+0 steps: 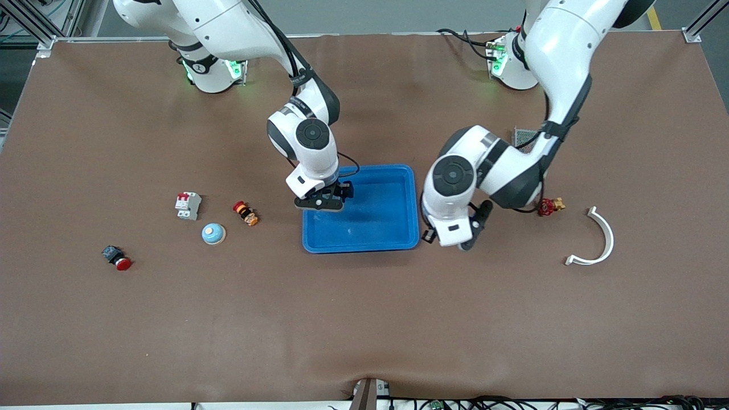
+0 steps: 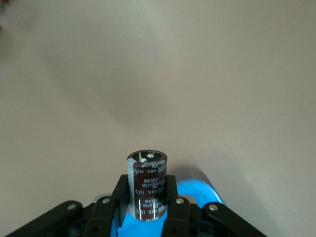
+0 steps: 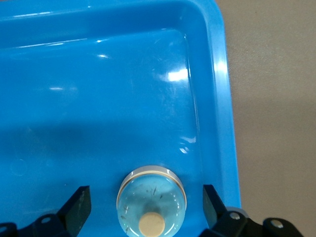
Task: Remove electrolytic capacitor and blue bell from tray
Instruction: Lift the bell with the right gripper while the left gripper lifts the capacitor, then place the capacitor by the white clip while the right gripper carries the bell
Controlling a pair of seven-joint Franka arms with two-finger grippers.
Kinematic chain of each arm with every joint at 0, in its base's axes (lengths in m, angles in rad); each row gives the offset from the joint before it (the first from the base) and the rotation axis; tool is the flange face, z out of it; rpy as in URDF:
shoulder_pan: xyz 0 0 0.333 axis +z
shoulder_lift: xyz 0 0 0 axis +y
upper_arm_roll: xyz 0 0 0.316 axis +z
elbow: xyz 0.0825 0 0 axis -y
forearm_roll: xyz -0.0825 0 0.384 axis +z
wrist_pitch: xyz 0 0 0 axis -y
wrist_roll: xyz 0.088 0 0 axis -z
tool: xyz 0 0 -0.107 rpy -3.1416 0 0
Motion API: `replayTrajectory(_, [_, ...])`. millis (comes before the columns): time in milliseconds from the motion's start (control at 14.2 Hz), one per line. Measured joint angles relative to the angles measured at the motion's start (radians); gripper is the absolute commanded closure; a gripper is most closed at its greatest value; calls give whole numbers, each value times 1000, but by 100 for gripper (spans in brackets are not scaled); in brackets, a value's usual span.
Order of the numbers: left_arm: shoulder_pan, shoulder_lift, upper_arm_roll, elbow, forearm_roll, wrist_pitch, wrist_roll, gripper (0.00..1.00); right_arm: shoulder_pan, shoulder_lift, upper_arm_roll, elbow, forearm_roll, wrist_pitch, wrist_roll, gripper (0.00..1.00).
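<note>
At the bench's end by the right arm, the front view gives us a red-capped push button (image 1: pixel 117 258). Next come a white circuit breaker (image 1: pixel 187 205), a pale blue bell (image 1: pixel 213 234) a little nearer the front camera, and a small red, orange and black part (image 1: pixel 246 213).

Next comes the right gripper (image 1: pixel 326 200), low over the blue tray (image 1: pixel 370 242) at its edge toward the right arm's end. From the front we cannot see what lies under it. The right wrist view shows a second bell (image 3: pixel 152 200) on the tray floor, close to the tray wall. It sits between the gripper's spread fingers (image 3: pixel 79 205), which stand clear of it on both sides.

The left gripper (image 1: pixel 435 233) hangs at the tray's edge toward the left arm's end. Its load is hard to make out from the front. The left wrist view shows a dark cylindrical capacitor (image 2: pixel 148 185) pinched between the fingers, with a corner of the tray below.

Toward the bench's end by the left arm lie a small metal mesh box (image 1: pixel 524 136), a red and brass fitting (image 1: pixel 549 206) and a white curved strip (image 1: pixel 598 242).
</note>
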Motion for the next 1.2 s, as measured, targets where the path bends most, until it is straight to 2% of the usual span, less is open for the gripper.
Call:
replayTrajectory(424, [315, -75, -123, -173, 0, -3, 297, 100, 4, 7, 0, 0, 0, 4, 18, 0])
replayTrajectory(847, [480, -77, -128, -241, 19, -2, 529, 100, 11, 29, 0, -22, 0, 56, 56, 0])
replayTrajectory(918, [504, -73, -128, -249, 43, 1, 555, 100, 11, 29, 0, -25, 0, 57, 64, 15])
replayTrajectory(988, [526, -66, -129, -256, 77, 7, 569, 100, 12, 29, 0, -26, 0, 57, 66, 37])
replayTrajectory(1129, [563, -41, -128, -264, 133, 34, 572, 100, 12, 29, 0, -28, 0, 58, 68, 100])
replayTrajectory(1200, [576, -27, -128, -265, 145, 51, 574, 100, 13, 28, 0, -28, 0, 58, 69, 100])
